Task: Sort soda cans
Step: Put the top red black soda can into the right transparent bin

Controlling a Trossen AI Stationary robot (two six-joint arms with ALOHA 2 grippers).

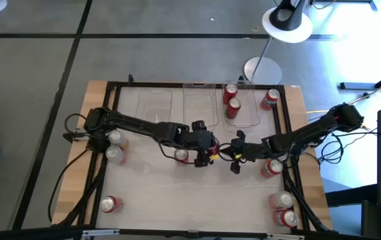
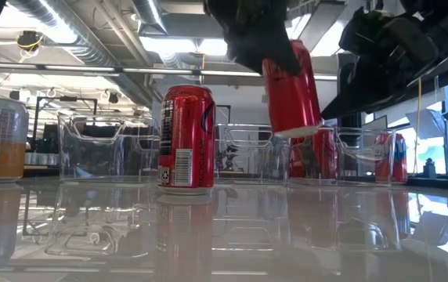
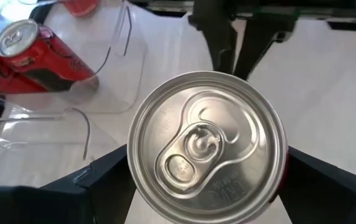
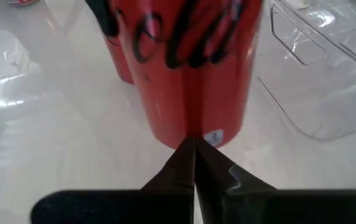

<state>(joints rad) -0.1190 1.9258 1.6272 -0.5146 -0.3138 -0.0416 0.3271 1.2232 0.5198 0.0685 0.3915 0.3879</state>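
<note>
Left gripper (image 3: 206,205): spread around a lifted red can (image 3: 206,144), can body hidden beneath its lid.
Right gripper (image 4: 193,152): pressed together, empty, just beside that can.

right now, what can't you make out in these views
- High view: the held red can is hidden under the left gripper.
- Left wrist view: its lid fills the middle of the picture, hiding its side and label.
- Right wrist view: the nearest red can has its top and lettering cut off by the edge; the shut right gripper covers part of its base.
- Low view: the binned cans are blurred behind the clear bin walls; count unclear.
</note>
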